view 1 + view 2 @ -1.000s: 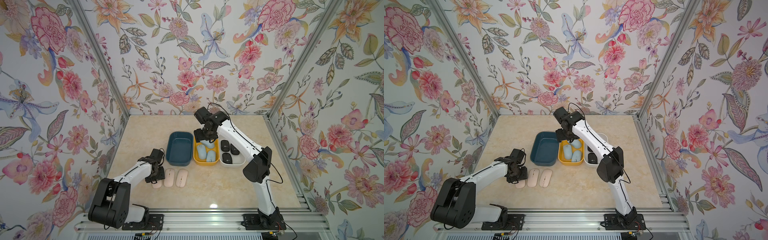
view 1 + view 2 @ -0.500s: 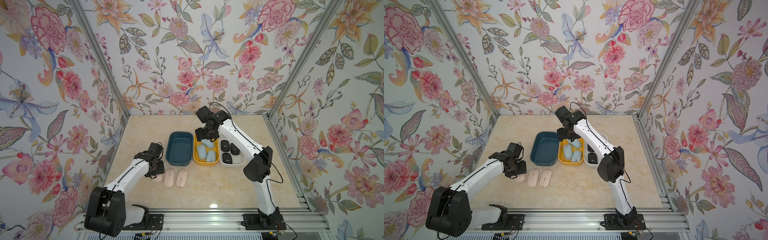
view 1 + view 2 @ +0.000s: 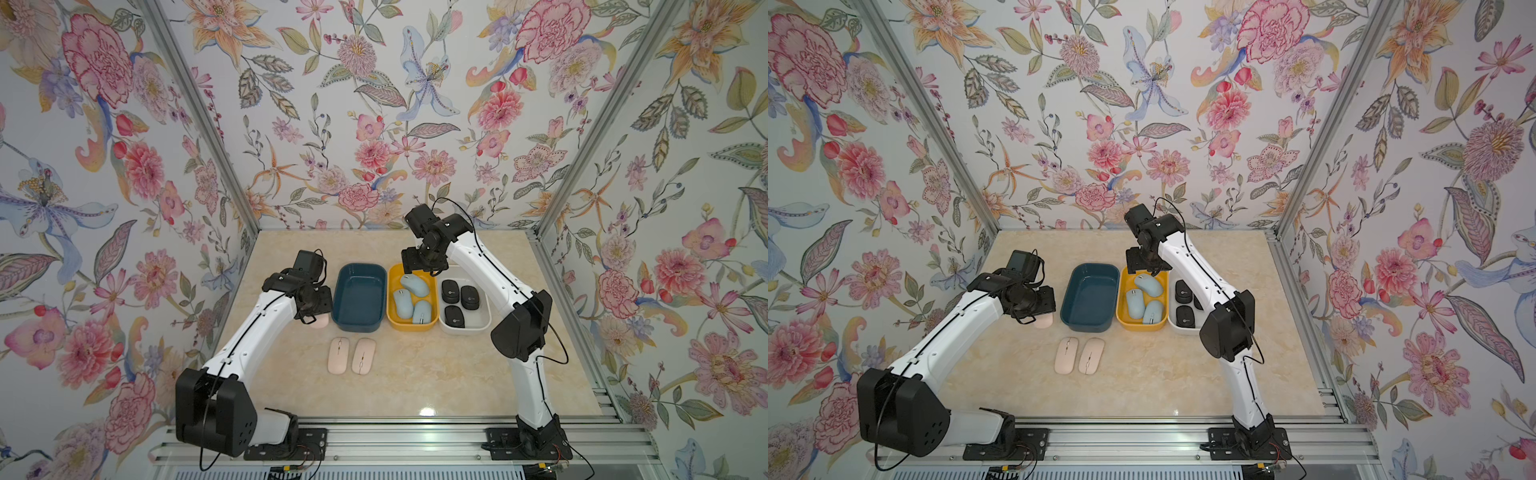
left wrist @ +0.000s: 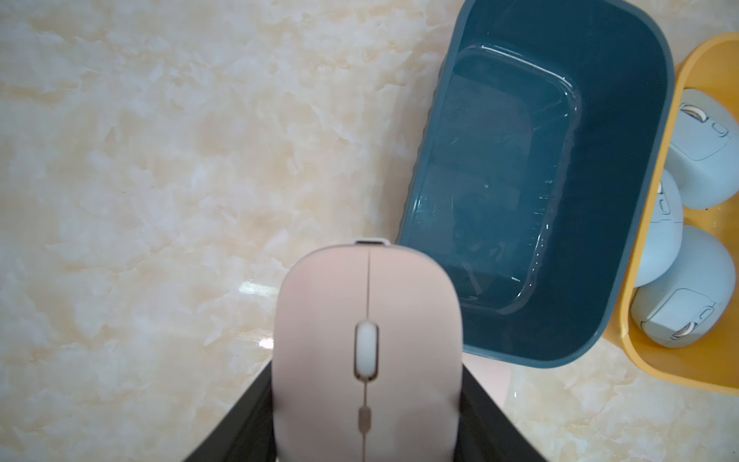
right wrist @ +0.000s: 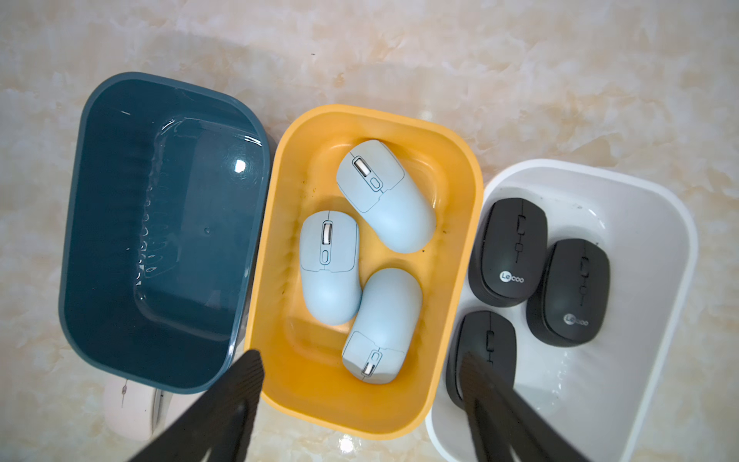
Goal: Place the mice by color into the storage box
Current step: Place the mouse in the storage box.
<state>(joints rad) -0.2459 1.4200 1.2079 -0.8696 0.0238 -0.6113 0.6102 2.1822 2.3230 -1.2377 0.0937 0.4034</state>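
A flat pale pink oval mouse (image 3: 339,355) lies nearest on the marbled beige tabletop (image 3: 415,382), with a second pink mouse (image 3: 363,356) just to its right. Beyond them and to the left, the left jaws are clamped on the sides of the third pink mouse (image 4: 367,352). It looks to be carried clear of the tabletop, with its nose at the near left corner of the empty dark blue plastic box (image 3: 360,298).

Right of that box stands the yellow plastic box (image 3: 412,327), which holds the three light blue mice (image 3: 402,302). Right again, the white plastic box (image 3: 473,323) holds the three short black mice (image 3: 454,316). Farthest off, the right jaws hang wide open and empty over the far end of the yellow box.

The grip sits on the rear flanks of a smooth, thin shell, so the mouse may tip or slide out if the arm swings quickly. If it travels too low, its nose could catch the blue rim and shove the box into the yellow one. Let go too early, it would land on the tabletop or the rim.

A second ago the left jaws were down at the left end of the pink row. They have since risen and moved farther off, taking that mouse and leaving two. The right arm has barely shifted.
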